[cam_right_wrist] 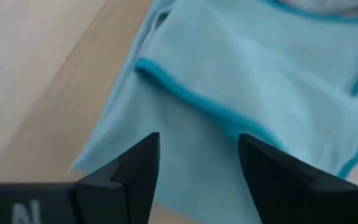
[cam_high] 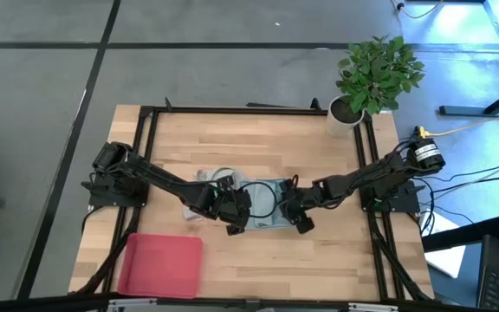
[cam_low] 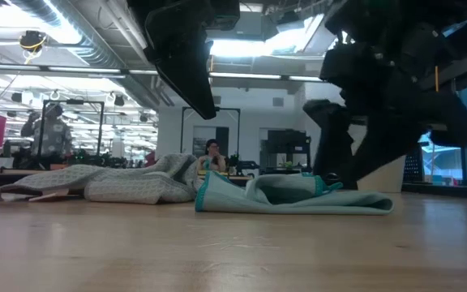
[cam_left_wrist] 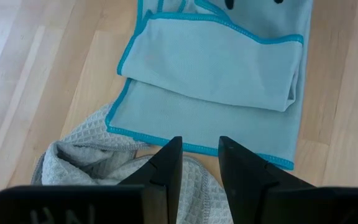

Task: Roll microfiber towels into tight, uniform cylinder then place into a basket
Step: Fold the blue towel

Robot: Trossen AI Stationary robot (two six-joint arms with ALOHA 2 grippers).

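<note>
The red tray (cam_high: 160,264) sits closest to the camera's edge of the table, at about 7 o'clock, and it has nothing in it. Going left to right across the middle, the grey towel (cam_high: 204,178) comes first. It lies in a bumpy heap. The blue towel (cam_high: 267,206) touches it on the 3 o'clock side and is folded over itself, not rolled.

The left gripper (cam_high: 234,227) hangs over the spot where the two towels meet. Its fingers (cam_left_wrist: 166,171) are a little apart and hold nothing. The right gripper (cam_high: 302,224) hangs over the other end of the blue towel, its fingers (cam_right_wrist: 138,163) wide apart and empty too.

Both towels look soft, light and floppy, so I think they will sag and bunch up when lifted. The wood table (cam_high: 258,139) is smooth, so a towel may slide. A good place to pinch the blue towel is its darker stitched edge (cam_left_wrist: 194,146), at a corner.
</note>
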